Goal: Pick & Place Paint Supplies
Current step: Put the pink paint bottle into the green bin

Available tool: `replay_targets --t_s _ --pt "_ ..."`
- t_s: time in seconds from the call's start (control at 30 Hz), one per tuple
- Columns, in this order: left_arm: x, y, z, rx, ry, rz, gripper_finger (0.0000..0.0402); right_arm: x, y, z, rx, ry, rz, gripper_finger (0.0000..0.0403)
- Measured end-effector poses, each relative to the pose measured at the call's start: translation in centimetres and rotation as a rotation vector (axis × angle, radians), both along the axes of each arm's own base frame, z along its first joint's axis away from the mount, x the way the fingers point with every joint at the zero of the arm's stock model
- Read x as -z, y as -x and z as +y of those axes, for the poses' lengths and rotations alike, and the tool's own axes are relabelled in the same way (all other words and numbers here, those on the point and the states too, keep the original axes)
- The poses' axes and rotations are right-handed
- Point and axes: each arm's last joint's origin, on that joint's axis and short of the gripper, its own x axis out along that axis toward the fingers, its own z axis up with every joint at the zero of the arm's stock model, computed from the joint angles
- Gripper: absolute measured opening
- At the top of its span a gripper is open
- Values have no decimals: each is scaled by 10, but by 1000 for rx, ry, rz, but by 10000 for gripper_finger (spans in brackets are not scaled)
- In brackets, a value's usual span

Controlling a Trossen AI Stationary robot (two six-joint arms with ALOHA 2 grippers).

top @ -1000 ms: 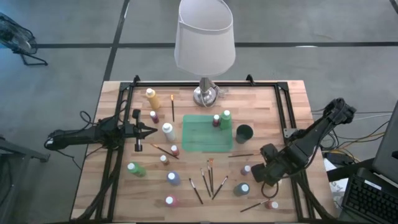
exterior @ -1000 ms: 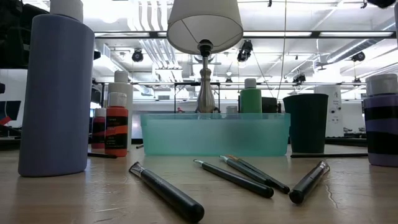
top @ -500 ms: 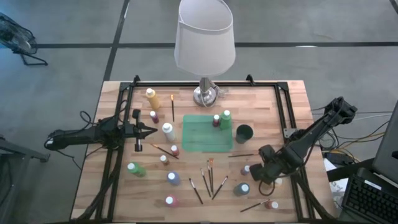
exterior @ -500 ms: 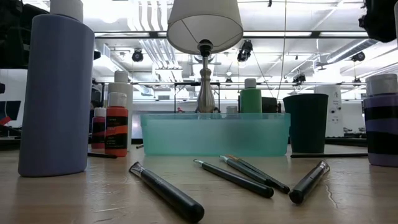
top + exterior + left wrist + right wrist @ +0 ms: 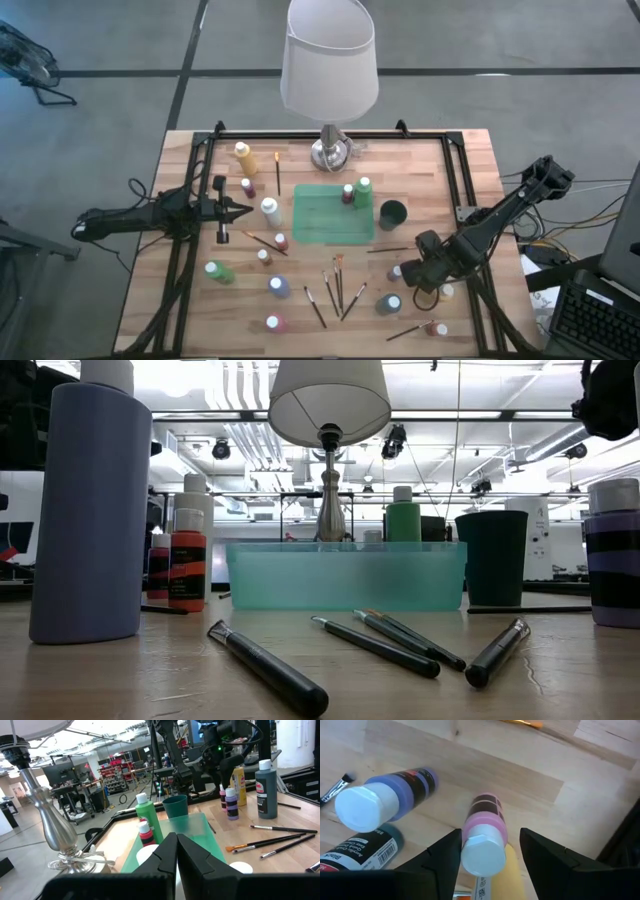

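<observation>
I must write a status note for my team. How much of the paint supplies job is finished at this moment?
Done: little. The green tray is nearly empty; only a green bottle and a red bottle stand at its far right corner.

In hand: the right gripper, open, brackets the pink bottle, not yet lifted. The left gripper waits shut by the white bottle.

Left: the brushes and the other bottles scattered over the table.

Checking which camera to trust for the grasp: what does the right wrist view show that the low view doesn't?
Of the two, only the right wrist view: the open right gripper straddling a pink bottle, a yellow bottle beside it.

Of the two, only the low view: the lamp, teal tray and dark cup.

Both: the purple bottle and the wooden table.
</observation>
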Motion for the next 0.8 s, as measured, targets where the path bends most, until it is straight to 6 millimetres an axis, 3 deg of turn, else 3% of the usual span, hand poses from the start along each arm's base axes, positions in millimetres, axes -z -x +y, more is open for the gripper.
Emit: replay_targets --t_s 0.6,0.8 --pt "0 0 0 0 0 0 16 0 -1 3 -31 -70 20 120" --pt "0 0 0 0 0 0 16 -1 0 4 -34 -95 37 122"
